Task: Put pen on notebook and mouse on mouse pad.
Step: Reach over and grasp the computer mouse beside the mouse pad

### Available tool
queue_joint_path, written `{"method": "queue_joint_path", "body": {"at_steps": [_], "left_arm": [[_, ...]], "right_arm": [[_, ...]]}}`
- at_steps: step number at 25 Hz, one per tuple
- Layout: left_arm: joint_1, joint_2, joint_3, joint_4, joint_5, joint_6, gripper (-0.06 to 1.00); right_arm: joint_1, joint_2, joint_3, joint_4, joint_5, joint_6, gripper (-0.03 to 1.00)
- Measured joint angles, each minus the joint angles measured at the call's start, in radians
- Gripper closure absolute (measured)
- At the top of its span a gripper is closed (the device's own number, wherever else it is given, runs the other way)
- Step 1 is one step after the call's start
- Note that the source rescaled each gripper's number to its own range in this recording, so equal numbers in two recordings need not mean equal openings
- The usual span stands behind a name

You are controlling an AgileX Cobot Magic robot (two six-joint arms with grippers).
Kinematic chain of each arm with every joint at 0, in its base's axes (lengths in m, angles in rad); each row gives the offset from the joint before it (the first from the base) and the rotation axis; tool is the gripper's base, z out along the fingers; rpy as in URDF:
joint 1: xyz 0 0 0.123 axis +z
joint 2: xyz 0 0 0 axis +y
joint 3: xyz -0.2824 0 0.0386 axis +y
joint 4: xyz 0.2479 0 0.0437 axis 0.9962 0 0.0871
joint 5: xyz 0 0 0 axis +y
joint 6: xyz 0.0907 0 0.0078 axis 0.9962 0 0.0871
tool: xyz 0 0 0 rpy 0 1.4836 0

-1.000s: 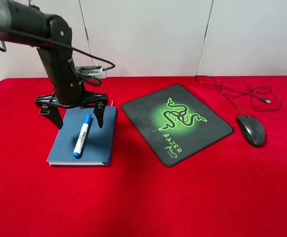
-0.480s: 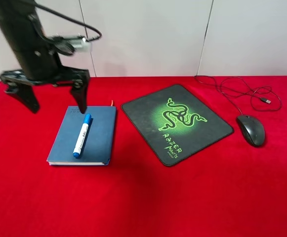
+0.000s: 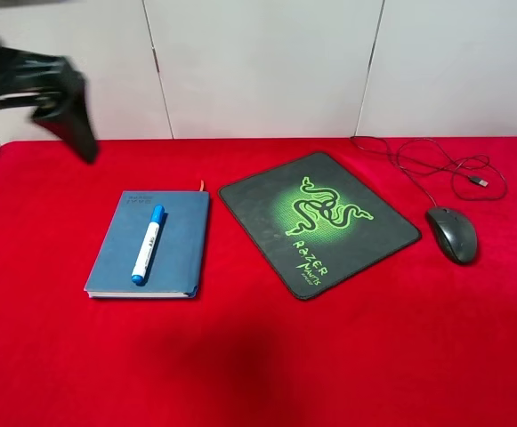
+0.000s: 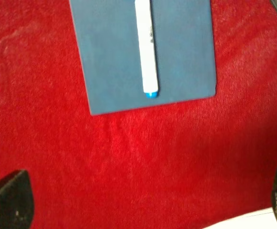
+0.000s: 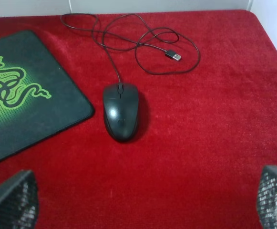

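Compared with the earlier frame, the left gripper [image 3: 33,144] is now lifted away from the notebook and drawn back to the far left, where it is seen blurred above the table edge. Its jaws are spread wide and nothing is held between them. Nearest to the camera, the blue notebook [image 3: 173,253] is laid flat on the red cloth [image 3: 258,356]. The pen [image 3: 147,244] is laid along its cover, with the blue cap pointed to the far side. To the right, a little apart, the mouse pad [image 3: 319,221] is placed at an angle with the green logo up. The mouse [image 3: 452,233] is found on the cloth just beside the right corner of the pad, not on it. Its cable [image 3: 427,160] is looped farther back, near the white wall [image 3: 267,62]. The right gripper [image 5: 143,200] is seen only in its wrist view, and its fingers are also spread wide with nothing held.
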Motion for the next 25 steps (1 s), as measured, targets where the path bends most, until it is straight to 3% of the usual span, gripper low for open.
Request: {"method": "queue_joint_path", "body": {"at_steps": [8,14,20,25], "left_arm": [[0.0,-0.393,0.191,0.0,0.003,0.006,-0.05],[0.0,-0.68,0.328,-0.038,0.004,0.137,-0.05],[0.0,-0.891,0.43,-0.066,0.005,0.331,-0.05],[0.07,-0.974,0.506,-0.068,0.005,0.363,-0.05]], "right_arm": [[0.0,0.0,0.0,0.0,0.0,0.0,-0.03],[0.0,0.0,0.0,0.0,0.0,0.0,-0.03],[0.0,0.0,0.0,0.0,0.0,0.0,-0.03],[0.0,0.0,0.0,0.0,0.0,0.0,-0.03]]}}
